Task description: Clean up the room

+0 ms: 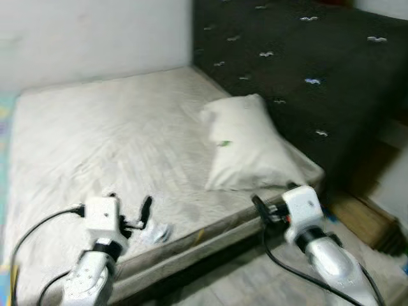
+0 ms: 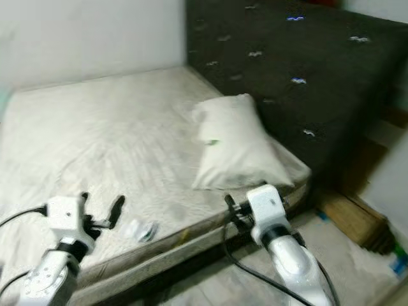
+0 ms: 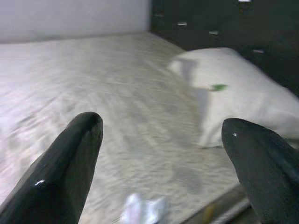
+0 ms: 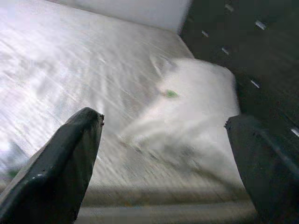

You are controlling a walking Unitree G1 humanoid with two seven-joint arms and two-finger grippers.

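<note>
A bare off-white mattress lies before me. A white pillow rests at its right end with a small green scrap on it. A crumpled pale wrapper lies near the mattress's front edge. My left gripper hovers just left of the wrapper; in the left wrist view the left gripper is open and holds nothing, with the wrapper below it. My right gripper sits at the bed's front edge below the pillow. In the right wrist view the right gripper is open, facing the pillow.
A dark tufted headboard stands along the right of the bed. A white wall is behind it. A low wooden piece sits on the floor at the right. Pale floor runs along the bed's front edge.
</note>
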